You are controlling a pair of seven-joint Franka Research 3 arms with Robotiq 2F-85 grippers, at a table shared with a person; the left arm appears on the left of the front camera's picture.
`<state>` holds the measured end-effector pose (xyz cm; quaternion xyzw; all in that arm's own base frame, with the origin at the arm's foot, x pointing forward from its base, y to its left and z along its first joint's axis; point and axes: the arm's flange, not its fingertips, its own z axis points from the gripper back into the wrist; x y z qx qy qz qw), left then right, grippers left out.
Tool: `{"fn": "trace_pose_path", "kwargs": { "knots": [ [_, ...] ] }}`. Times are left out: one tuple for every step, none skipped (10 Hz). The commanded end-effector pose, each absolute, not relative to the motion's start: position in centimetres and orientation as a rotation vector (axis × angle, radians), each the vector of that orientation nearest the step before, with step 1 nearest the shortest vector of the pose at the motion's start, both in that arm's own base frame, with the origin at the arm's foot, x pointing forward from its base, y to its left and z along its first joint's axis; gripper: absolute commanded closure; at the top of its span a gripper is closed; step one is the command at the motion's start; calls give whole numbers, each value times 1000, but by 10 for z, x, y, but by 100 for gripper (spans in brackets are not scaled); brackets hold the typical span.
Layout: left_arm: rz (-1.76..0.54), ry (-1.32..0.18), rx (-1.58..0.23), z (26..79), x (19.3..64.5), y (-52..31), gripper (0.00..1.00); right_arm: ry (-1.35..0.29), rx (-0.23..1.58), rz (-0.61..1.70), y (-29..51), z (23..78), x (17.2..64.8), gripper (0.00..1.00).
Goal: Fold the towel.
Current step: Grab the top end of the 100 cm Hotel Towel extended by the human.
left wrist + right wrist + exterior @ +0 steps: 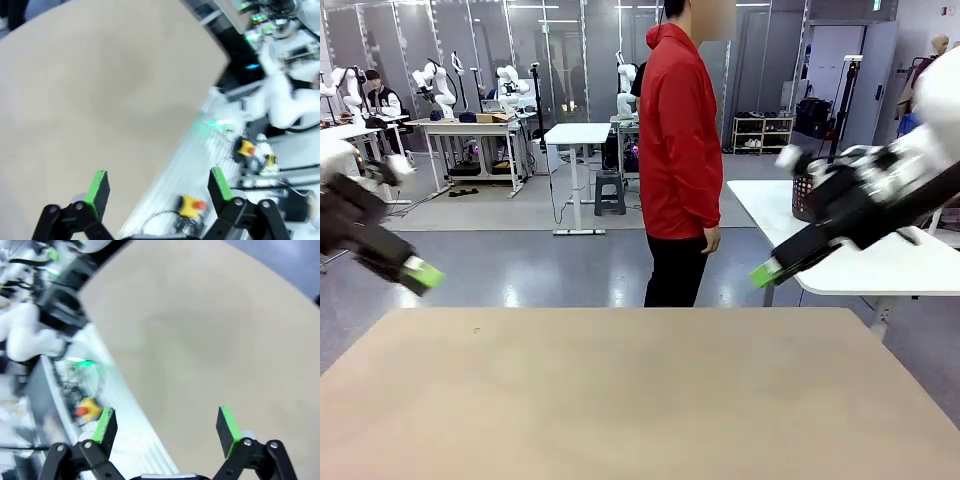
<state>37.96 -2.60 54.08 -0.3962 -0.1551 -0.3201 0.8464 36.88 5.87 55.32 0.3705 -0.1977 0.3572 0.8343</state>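
The salmon-pink towel is out of view. My left gripper [423, 274] hangs in the air at the left edge of the front view, above the table's far left corner. In the left wrist view it [159, 187] stands open with nothing between its green pads [98, 186]. My right gripper [767, 270] hangs at the right, above the table's far right corner. The right wrist view shows it [167, 426] open and empty too. Both arms are blurred.
The bare tan table [620, 400] lies below both grippers. A person in a red jacket [677, 140] stands at the far side, side-on. A dark basket [807, 198] sits on a white table [890, 265] behind my right arm.
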Motion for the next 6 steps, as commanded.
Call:
{"fn": "trace_pose_path", "kwargs": {
  "knots": [
    [-583,-227,-1016,542,390,45,0,-397,996,685,-24,551,372,0],
    [-492,-266,-1114,536,385,82,0,-426,1021,612,-63,545,365,0],
    [-465,-296,-1174,526,377,116,0,-456,1087,573,-99,537,355,0],
    [-474,-344,-1243,517,366,151,0,-495,1159,508,-131,531,347,0],
    [-427,-384,-1295,508,354,181,0,-528,1183,462,-153,526,339,0],
    [-372,-414,-1322,500,342,202,0,-533,1194,444,-169,524,334,0]
  ]
}}
